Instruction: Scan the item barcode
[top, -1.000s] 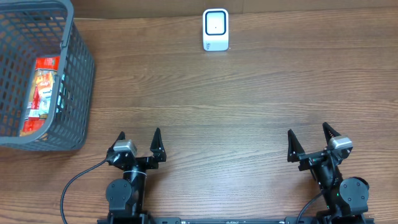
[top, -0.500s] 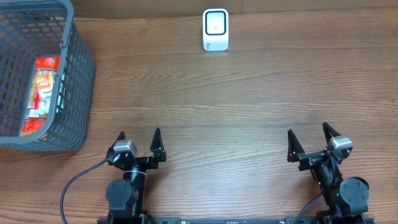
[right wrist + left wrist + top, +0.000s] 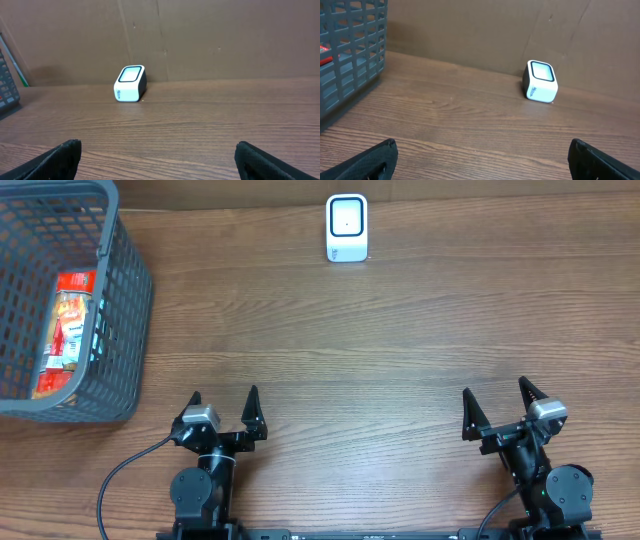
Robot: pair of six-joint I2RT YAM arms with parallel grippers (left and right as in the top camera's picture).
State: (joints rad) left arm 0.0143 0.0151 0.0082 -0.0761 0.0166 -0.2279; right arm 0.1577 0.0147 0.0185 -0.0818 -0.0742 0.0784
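A red and orange packaged item [image 3: 68,330] lies inside the grey mesh basket [image 3: 125,310] at the far left. A white barcode scanner [image 3: 346,227] [image 3: 539,81] [image 3: 130,83] stands at the table's back edge. My left gripper [image 3: 222,407] [image 3: 481,159] rests open near the front edge, left of centre, with nothing between its fingers. Open and empty too, my right gripper [image 3: 496,403] [image 3: 158,159] sits near the front right. Both are far from the item and the scanner.
The basket's wall [image 3: 350,55] fills the left of the left wrist view. A brown board [image 3: 200,35] backs the wooden table [image 3: 380,350] behind the scanner.
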